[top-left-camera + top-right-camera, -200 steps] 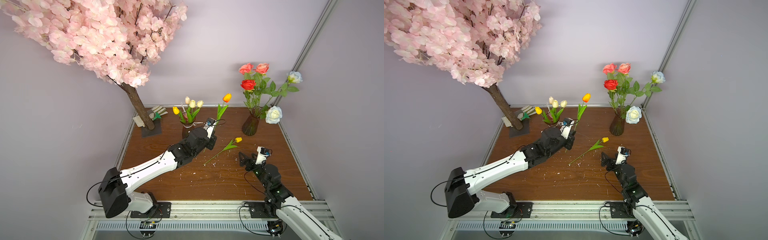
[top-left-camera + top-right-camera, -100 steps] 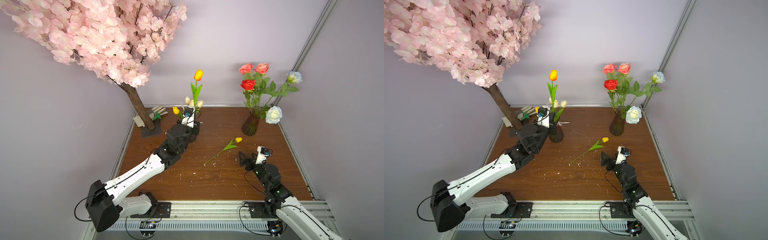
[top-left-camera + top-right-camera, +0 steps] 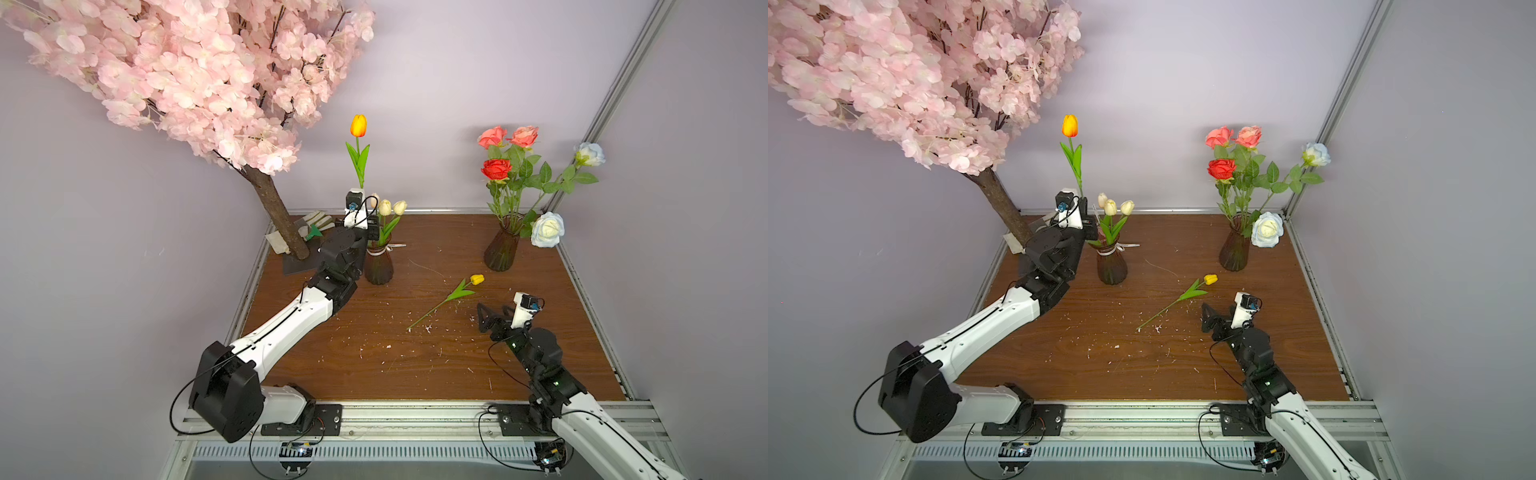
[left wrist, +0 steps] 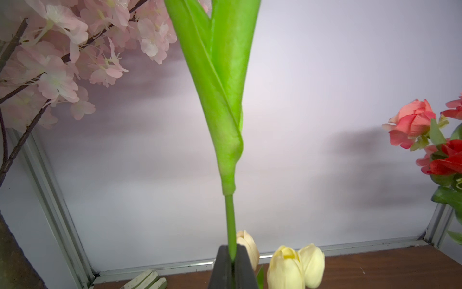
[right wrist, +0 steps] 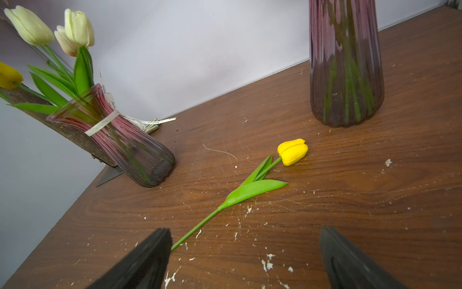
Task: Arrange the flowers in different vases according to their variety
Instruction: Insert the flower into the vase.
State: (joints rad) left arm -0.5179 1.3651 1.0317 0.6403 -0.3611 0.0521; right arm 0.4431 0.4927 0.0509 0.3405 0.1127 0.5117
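My left gripper [image 4: 232, 260] is shut on the green stem of an orange tulip [image 3: 358, 125]. It holds the tulip upright beside the ribboned vase [image 3: 378, 266], just left of the cream tulips [image 3: 391, 207] standing in that vase. In the right wrist view a yellow tulip [image 5: 8, 75] also stands in the ribboned vase. Another yellow tulip [image 3: 477, 279] lies flat on the wooden table [image 3: 415, 365]. My right gripper [image 5: 243, 232] hovers open over the table, with the lying tulip's stem tip beside one finger [image 5: 150, 252]. The second vase [image 3: 502, 249] holds pink, red and white roses [image 3: 496, 168].
A pink blossom tree [image 3: 187, 75] with a brown trunk [image 3: 278, 216] stands at the back left, close behind my left arm. Pale gloves [image 3: 316, 220] lie at its base. White crumbs dot the table. Walls enclose the back and sides.
My left arm has swung the orange tulip from the right of the ribboned vase to its left, raising it upright and higher. The right arm has not moved.
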